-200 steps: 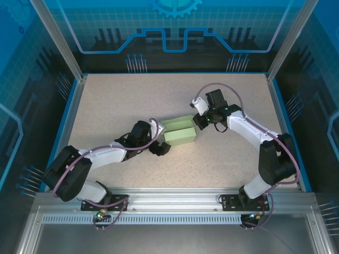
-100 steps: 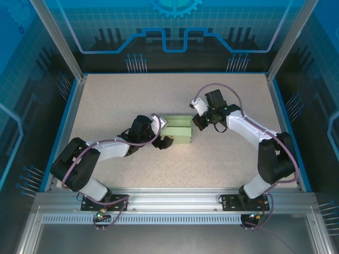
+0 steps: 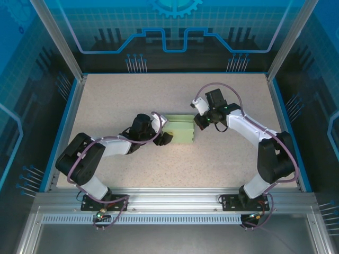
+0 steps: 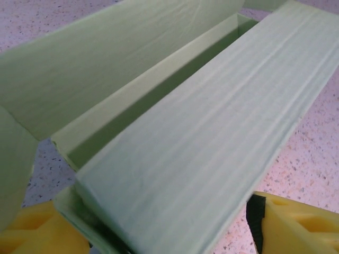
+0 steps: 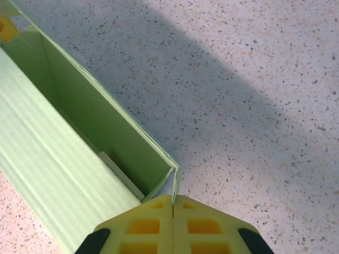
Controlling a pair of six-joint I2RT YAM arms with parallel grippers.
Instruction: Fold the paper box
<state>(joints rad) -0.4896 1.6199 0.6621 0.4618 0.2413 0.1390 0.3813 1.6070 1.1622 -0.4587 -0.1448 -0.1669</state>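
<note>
Right wrist: right gripper (image 5: 173,211) is pinched shut on a corner of the paper box (image 5: 47,159). The left gripper (image 4: 153,233) is wide, straddling the opposite end. From the top view, the box sits squarer mid-table (image 3: 116,100) than 1 s ago, so it is likely braced for closing. The left wrist view resolves an open slot between the panels, unclear from above.

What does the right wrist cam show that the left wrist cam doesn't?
Right wrist only: the right gripper shut on a corner of the box, and a small tab inside that end. Left wrist only: the left gripper straddling the box's other end, and a wide flap lying over the top. Both: the green box, open along its length, on the speckled table.
</note>
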